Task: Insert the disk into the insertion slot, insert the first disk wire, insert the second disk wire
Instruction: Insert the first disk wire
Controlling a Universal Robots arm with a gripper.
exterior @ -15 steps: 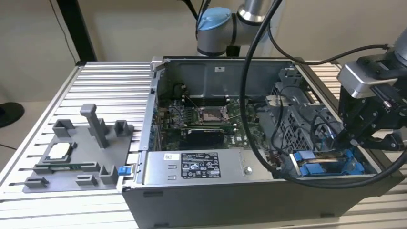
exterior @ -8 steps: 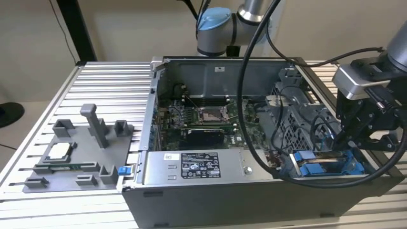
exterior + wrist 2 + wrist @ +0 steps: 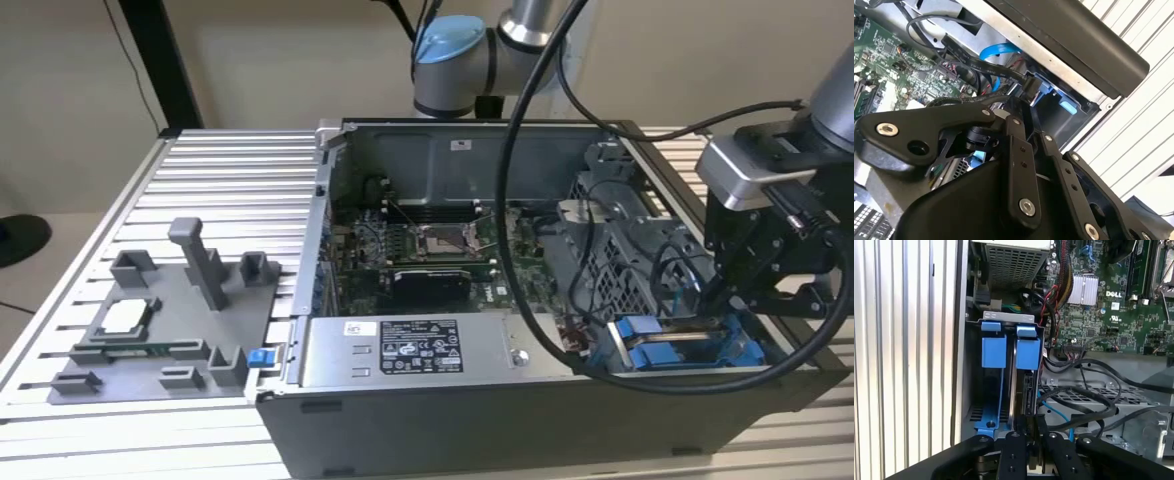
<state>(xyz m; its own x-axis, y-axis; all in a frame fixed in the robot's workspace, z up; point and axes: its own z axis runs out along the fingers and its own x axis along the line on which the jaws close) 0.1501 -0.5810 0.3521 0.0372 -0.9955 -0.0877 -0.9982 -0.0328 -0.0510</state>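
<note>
We see the arm (image 3: 454, 50) bent down over the computer case (image 3: 534, 420) at the exterior view's right. Its gripper (image 3: 1031, 432) is clamped on the black disk wire (image 3: 1030, 86), and the disk (image 3: 1025, 390) stands in the insertion slot (image 3: 1004, 316).

Disk (image 3: 1028, 354) is standing on edge inside the insertion slot (image 3: 1008, 316), its blue carrier tab showing under the slot's grey metal lip, dark body running down below. A second blue rail (image 3: 993, 351) is sitting just beside it. Blue wire (image 3: 1055, 411) and black wire (image 3: 995, 69) are trailing near the disk's end; plugged in or not, cannot tell.
</note>
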